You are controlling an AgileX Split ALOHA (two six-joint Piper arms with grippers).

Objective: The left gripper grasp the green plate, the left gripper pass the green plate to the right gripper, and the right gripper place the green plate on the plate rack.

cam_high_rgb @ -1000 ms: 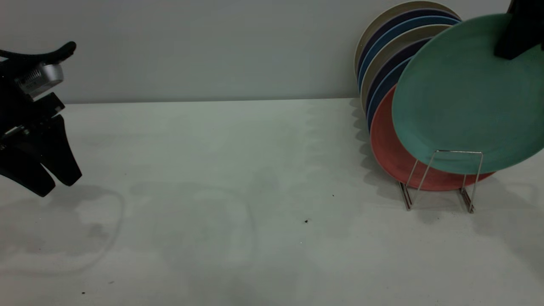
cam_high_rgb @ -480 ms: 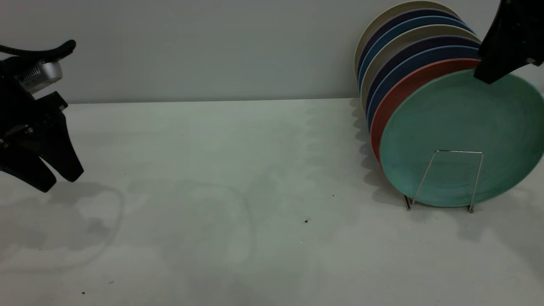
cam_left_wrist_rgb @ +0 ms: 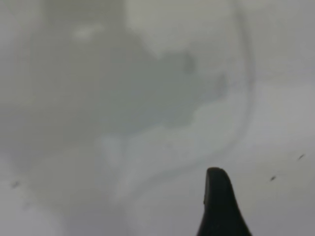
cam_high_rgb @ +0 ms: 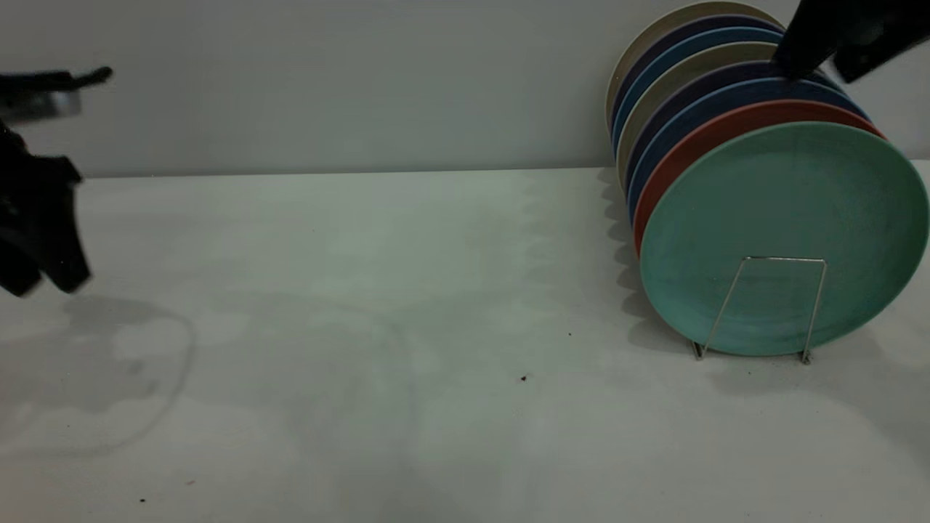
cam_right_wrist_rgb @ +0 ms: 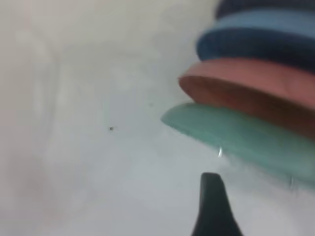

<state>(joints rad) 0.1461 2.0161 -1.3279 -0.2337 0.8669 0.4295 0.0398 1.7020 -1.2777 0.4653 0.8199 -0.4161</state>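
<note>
The green plate [cam_high_rgb: 785,218] stands on edge in the front slot of the plate rack [cam_high_rgb: 785,258], leaning back on the salmon-pink plate [cam_high_rgb: 726,127]. My right gripper [cam_high_rgb: 817,73] is open and empty, above the stack's top rim and apart from the green plate. In the right wrist view one of its fingers [cam_right_wrist_rgb: 212,206] shows, with the green plate's rim [cam_right_wrist_rgb: 236,135] beyond it. My left gripper [cam_high_rgb: 43,287] is open and empty at the table's far left edge. One of its fingers [cam_left_wrist_rgb: 219,206] shows over bare table in the left wrist view.
Several blue, dark and beige plates [cam_high_rgb: 683,65] stand in the rack behind the pink plate [cam_right_wrist_rgb: 246,83], close to the back wall. The white table [cam_high_rgb: 407,305] stretches between the two arms, with a few small dark specks [cam_high_rgb: 523,378].
The right gripper let go of the green plate, which settled upright in the rack, then the gripper rose up and away. The left gripper drew back to the left.
</note>
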